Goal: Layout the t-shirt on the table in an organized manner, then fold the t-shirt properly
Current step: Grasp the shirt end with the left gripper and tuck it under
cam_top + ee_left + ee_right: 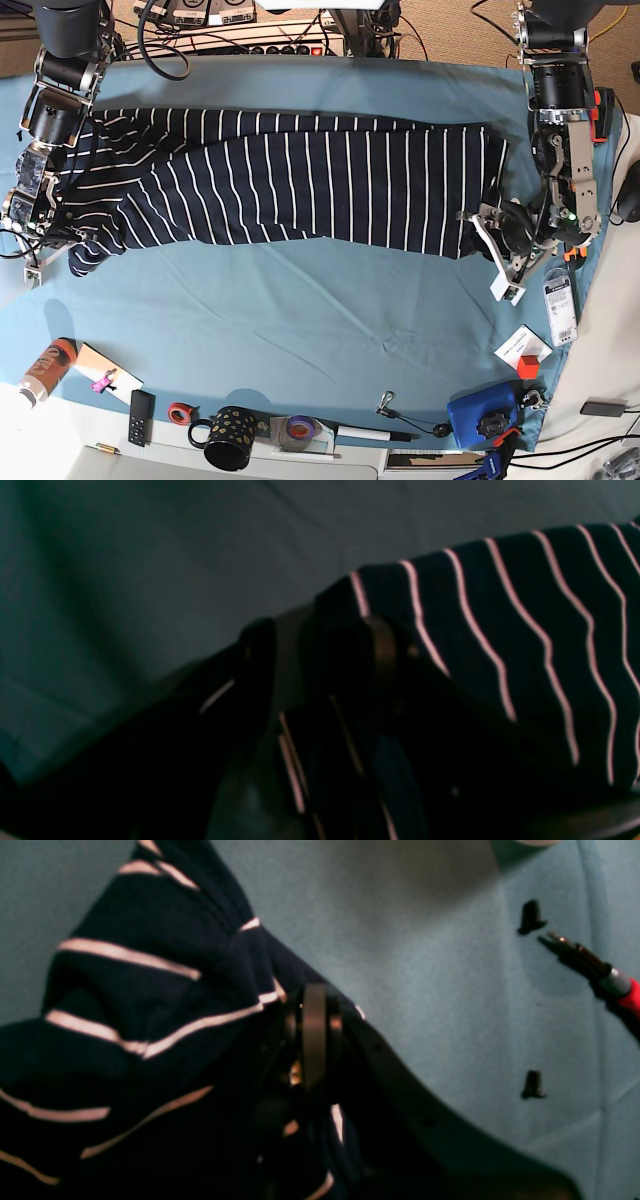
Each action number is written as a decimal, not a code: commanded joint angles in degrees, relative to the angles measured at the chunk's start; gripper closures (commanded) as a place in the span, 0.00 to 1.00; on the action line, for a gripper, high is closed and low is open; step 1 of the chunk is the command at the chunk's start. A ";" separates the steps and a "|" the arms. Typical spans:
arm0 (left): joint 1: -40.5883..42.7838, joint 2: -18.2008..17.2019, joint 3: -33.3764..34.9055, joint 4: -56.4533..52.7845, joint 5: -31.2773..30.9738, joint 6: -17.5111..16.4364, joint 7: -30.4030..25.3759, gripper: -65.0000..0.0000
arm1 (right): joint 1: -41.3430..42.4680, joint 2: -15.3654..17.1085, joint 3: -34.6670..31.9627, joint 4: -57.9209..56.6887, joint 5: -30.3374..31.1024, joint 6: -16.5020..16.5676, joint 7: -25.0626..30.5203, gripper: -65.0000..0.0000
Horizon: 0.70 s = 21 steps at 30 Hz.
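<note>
The navy white-striped t-shirt lies stretched sideways across the back half of the teal table. My right gripper is at its left end. In the right wrist view this gripper is shut, with bunched t-shirt pinched between its fingers above the table. My left gripper sits at the shirt's right end. In the left wrist view its jaws stand apart, the t-shirt drapes over one finger, and table shows in the gap.
A black mug, tape rolls, a remote, an orange bottle and a blue object line the front edge. A packet and a card with a red block lie right. A red-handled tool lies on the cloth.
</note>
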 commanded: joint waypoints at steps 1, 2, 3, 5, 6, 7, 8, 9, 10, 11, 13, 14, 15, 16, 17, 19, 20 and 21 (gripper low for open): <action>-1.33 -0.66 -0.17 0.94 -0.66 -0.02 -1.42 0.59 | 1.42 1.46 0.37 0.85 -0.07 -0.28 0.57 1.00; -1.31 -0.63 -0.17 0.81 -0.66 -0.02 -1.92 0.59 | 1.42 1.46 0.37 0.85 -0.07 -0.28 0.57 1.00; -1.33 -0.61 -0.17 0.52 -0.79 -0.07 -1.99 0.59 | 1.42 1.46 0.37 0.85 -0.07 -0.28 0.55 1.00; -1.36 -0.61 -0.17 -1.40 -1.53 -0.76 -1.88 0.59 | 1.42 1.46 0.37 0.85 -0.07 -0.24 0.48 1.00; -1.38 -0.63 -0.17 -3.10 -2.32 -1.81 -1.88 0.59 | 1.42 1.46 0.37 0.85 -0.07 -0.24 0.46 1.00; -1.44 -0.63 -0.17 -4.94 -3.63 -2.69 -1.88 0.58 | 1.42 1.46 0.37 0.85 -0.07 -0.24 0.46 1.00; -1.55 -0.66 -0.17 -6.80 -5.38 -3.28 -1.79 0.58 | 1.42 1.46 0.37 0.85 -0.07 -0.24 0.48 1.00; -1.68 -0.66 -0.17 -8.37 -7.48 -3.26 -1.46 0.58 | 1.42 1.46 0.37 0.85 -0.07 -0.22 0.48 1.00; -1.79 -0.66 -0.17 -9.55 -9.55 -3.28 -1.42 0.58 | 1.42 1.46 0.37 0.85 -0.07 -0.22 0.48 1.00; -1.86 -0.66 -0.17 -10.47 -11.30 -3.28 -1.44 0.58 | 1.42 1.46 0.37 0.85 -0.07 -0.22 0.48 1.00; -2.03 -0.66 -0.17 -11.28 -13.29 -3.30 -1.49 0.58 | 1.42 1.46 0.37 0.85 -0.07 -0.22 0.46 1.00; -2.14 -0.63 -0.17 -11.26 -13.33 -3.37 -1.46 0.58 | 1.42 1.46 0.37 0.85 -0.09 -0.20 0.44 1.00; -2.32 -0.66 -0.17 -11.26 -13.31 -3.98 -1.46 0.59 | 1.42 1.46 0.37 0.85 -0.07 -0.20 0.44 1.00; -2.56 -0.66 -0.17 -11.26 -13.31 -4.76 -1.42 0.61 | 1.42 1.46 0.37 0.85 -0.09 -0.20 0.44 1.00; -2.82 -0.66 -0.17 -11.26 -13.31 -4.81 -1.42 0.66 | 1.42 1.46 0.37 0.85 -0.09 -0.20 0.44 1.00; -3.48 -0.66 -0.17 -11.26 -13.29 -4.79 -1.33 0.81 | 1.42 1.49 0.37 0.85 -0.11 -0.22 0.42 1.00; -3.85 -0.66 -0.17 -11.26 -13.27 -4.81 -0.59 0.91 | 1.42 1.49 0.37 0.85 -0.52 -0.22 0.48 1.00; -4.22 -0.66 -0.17 -11.26 -13.14 -4.79 0.37 1.00 | 1.44 1.51 0.37 0.85 -1.49 -0.24 0.63 1.00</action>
